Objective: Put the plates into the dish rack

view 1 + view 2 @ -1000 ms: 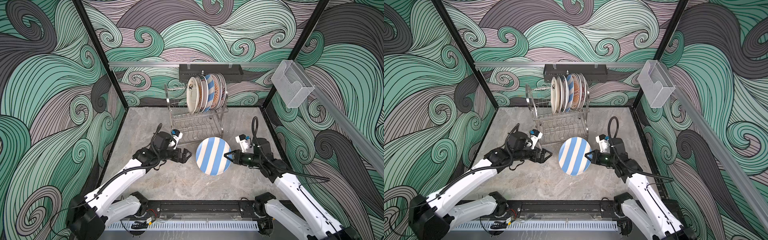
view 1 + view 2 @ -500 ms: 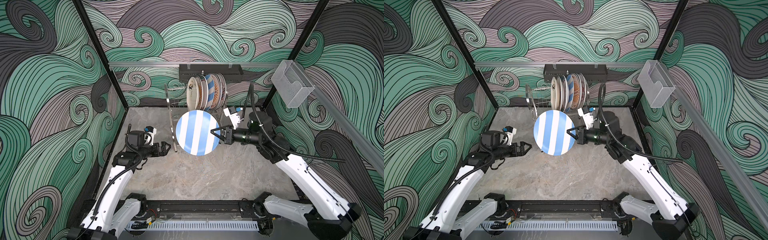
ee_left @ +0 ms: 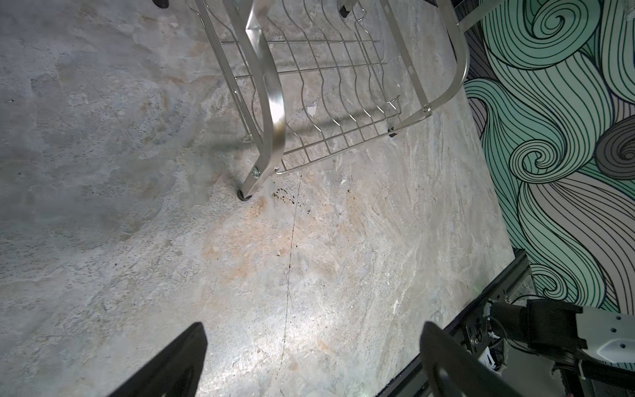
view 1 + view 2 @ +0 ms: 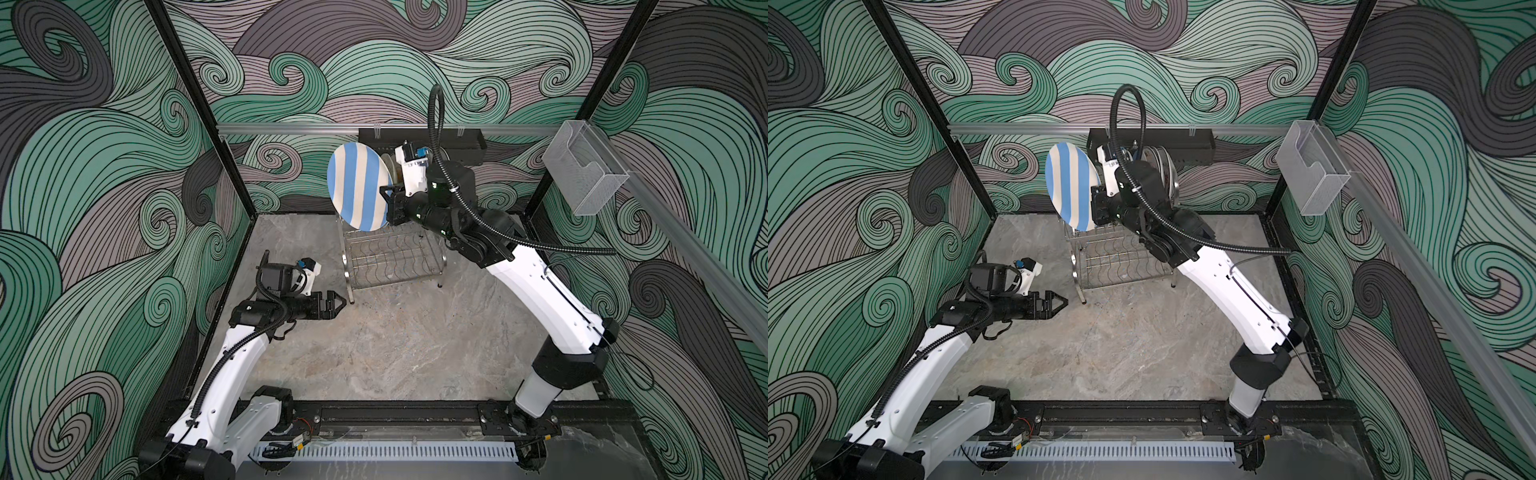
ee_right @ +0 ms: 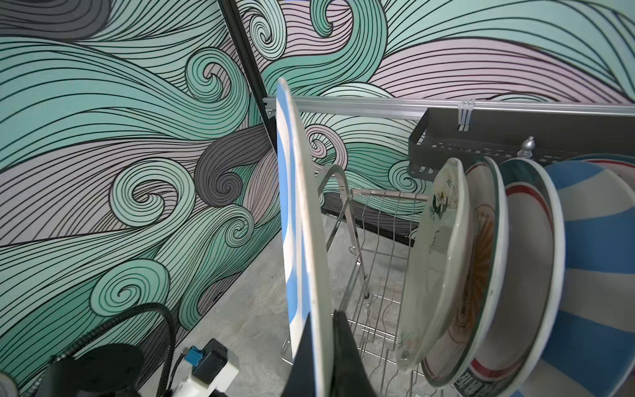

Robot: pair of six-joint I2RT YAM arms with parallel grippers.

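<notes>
**Top views.** In both top views the right gripper point(image 4: 386, 198) is clamped on the rim of the striped plate point(image 4: 358, 187). It holds the plate on edge, raised over the left end of the dish rack point(image 4: 392, 259). The racked plates point(image 4: 1165, 168) stand in the upper tier to the right of it, largely hidden behind the right wrist. The left gripper point(image 4: 337, 302) sits low beside the rack's front left leg, well below the plate. The right arm alone is placed to act.

**Left wrist view.** The rack's lower tier, side frames and several legs show. The left fingers point(image 3: 178, 364) stand wide apart over the bare tabletop point(image 3: 137, 206) and hold nothing.

**Right wrist view.** The striped plate point(image 5: 302, 213) appears edge-on and upright, its face roughly parallel to the racked plates point(image 5: 481, 257). Free wire slots lie between it and the nearest of them. The fingers hide its lower rim, so whether it touches the wires cannot be told. In my judgement the coming move is downward into a free slot, keeping the plate parallel to the row.
</notes>
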